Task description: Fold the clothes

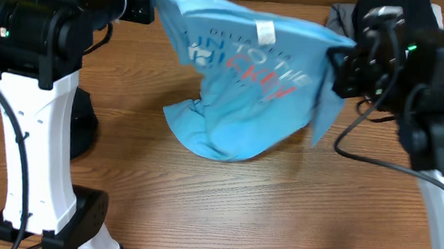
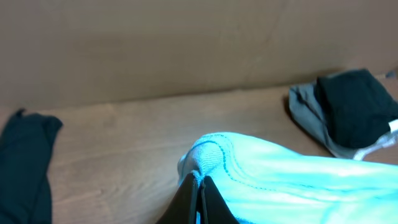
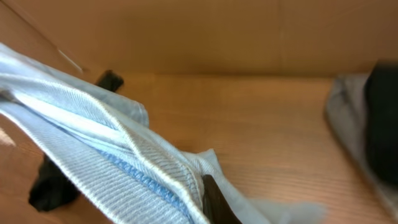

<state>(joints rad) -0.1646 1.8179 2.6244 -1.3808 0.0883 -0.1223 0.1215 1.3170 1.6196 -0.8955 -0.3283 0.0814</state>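
Light blue T-shirt (image 1: 241,86) hangs stretched over the wooden table (image 1: 278,218), its lower part bunched on the wood. Our left gripper (image 2: 200,190) and right gripper (image 1: 338,64) each clamp tight on an upper edge of it

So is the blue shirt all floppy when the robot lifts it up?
Probably very floppy: the blue shirt sags and bunches between the left hand and the right hand, and its bottom seems to slump onto the table. It looks light, since small pinches at its edges hold it up. It likely won't slip easily, because the ribbed cloth looks grippy.
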